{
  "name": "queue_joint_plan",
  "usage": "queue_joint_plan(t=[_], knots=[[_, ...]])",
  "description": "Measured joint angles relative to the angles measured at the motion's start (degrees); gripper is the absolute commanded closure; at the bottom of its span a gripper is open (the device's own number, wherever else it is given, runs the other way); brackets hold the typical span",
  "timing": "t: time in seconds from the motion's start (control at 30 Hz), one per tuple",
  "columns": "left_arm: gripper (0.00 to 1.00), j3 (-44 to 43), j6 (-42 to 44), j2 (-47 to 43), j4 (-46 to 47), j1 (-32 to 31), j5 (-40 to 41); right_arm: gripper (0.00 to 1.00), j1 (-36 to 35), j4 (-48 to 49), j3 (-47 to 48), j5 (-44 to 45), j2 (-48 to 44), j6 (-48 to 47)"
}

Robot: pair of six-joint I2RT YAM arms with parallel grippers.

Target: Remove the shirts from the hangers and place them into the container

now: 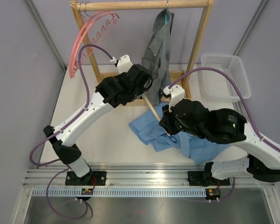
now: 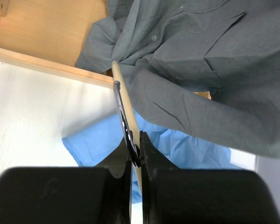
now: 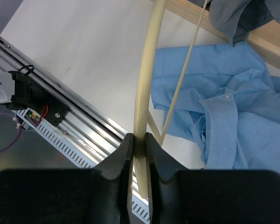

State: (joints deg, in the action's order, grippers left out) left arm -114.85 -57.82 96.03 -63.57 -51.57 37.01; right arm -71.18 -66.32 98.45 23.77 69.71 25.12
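We see a light blue shirt (image 1: 149, 130) crumpled on the table (image 1: 107, 140) near its front edge, right of centre. A cream hanger (image 1: 151, 108) slants above it. A dark grey shirt (image 1: 158, 51) hangs limp from a bluish hanger (image 1: 166, 16) over the back edge. A white mesh basket (image 1: 244, 77) sits in the back right corner.

The light blue shirt (image 1: 177, 137) is soft, matt cloth, creased all over; the dark grey shirt (image 2: 196, 70) is a similar woven cloth with a small shiny button. The cream hanger (image 3: 147, 79) looks like smooth plastic with a faint sheen, and its hook (image 2: 122, 116) is thin dark metal wire. The rack (image 1: 144, 5) is pale bare wood, the pink hangers (image 1: 91, 32) ridged plastic, the basket (image 1: 244, 77) white lattice plastic. The surface (image 1: 107, 140) is matt white; the left pincer (image 2: 135, 156) and right pincer (image 3: 140, 140) are matt black plastic.
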Motion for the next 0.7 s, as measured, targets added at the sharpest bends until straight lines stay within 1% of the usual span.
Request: queue_joint_plan(t=[0.13,0.17,0.27,0.3,0.43,0.57,0.7], knots=[[1.0,1.6,0.6,-3.6,1.0,0.0,-1.2,0.84,-0.3,0.1,0.4,0.2,-1.2,0.2],[1.0,1.7,0.7,-3.9,1.2,0.0,-1.5,0.79,-0.3,0.0,0.4,0.2,-1.4,0.2],[1.0,1.7,1.6,-4.2,1.9,0.0,-2.6,0.7,-0.4,-0.1,0.4,0.1,-1.3,0.3],[1.0,1.7,1.9,-4.2,2.0,0.0,-3.1,0.64,-0.4,-0.2,0.4,0.1,-1.3,0.3],[1.0,1.6,3.0,-4.0,2.0,0.1,-5.0,0.56,-0.5,-0.5,0.5,-0.7,-0.3,0.3],[1.0,0.1,3.9,-2.9,1.9,-0.3,-7.2,0.53,-0.4,-0.6,1.4,-0.8,2.5,-0.1],[1.0,-0.2,4.4,-2.3,2.0,-0.9,-9.5,0.53,-0.5,-0.9,2.4,-0.8,5.0,-0.9]])
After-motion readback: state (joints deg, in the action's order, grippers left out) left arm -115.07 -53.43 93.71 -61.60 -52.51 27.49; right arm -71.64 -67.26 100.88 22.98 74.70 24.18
